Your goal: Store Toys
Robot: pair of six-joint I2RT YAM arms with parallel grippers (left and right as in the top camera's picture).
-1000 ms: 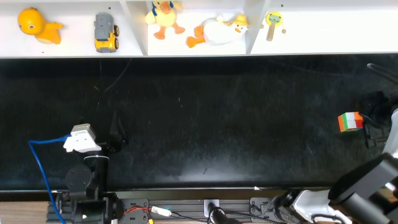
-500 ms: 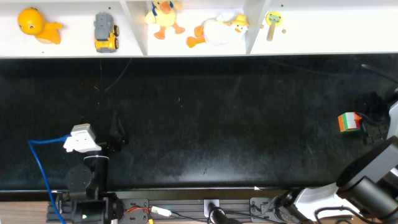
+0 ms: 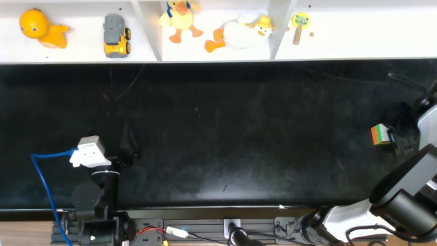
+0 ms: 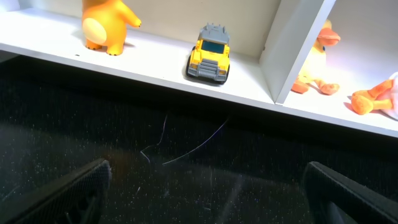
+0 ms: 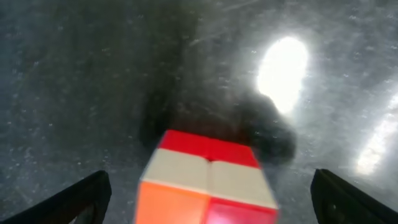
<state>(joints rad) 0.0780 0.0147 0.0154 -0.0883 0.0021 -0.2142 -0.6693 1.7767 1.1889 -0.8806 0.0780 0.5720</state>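
Note:
A colour cube [image 5: 208,180] with red, white and orange faces lies on the black table near its right edge, also seen from above [image 3: 378,134]. My right gripper [image 5: 211,208] is open and low over the cube, one finger on each side of it. From above, the right gripper [image 3: 396,135] covers the cube's right part. My left gripper [image 4: 205,193] is open and holds nothing. It hangs over the table at the front left [image 3: 128,145] and faces the shelf.
A white shelf [image 3: 218,55] runs along the table's far edge. It holds an orange duck [image 3: 41,29], a yellow truck [image 3: 116,35], a plush duck [image 3: 181,19], a white plush duck [image 3: 239,34] and a green toy [image 3: 300,26]. A blue cable [image 3: 44,184] loops at the left arm.
The right gripper has moved up the top view and over the cube, so it now hides part of it. The left arm has not moved.

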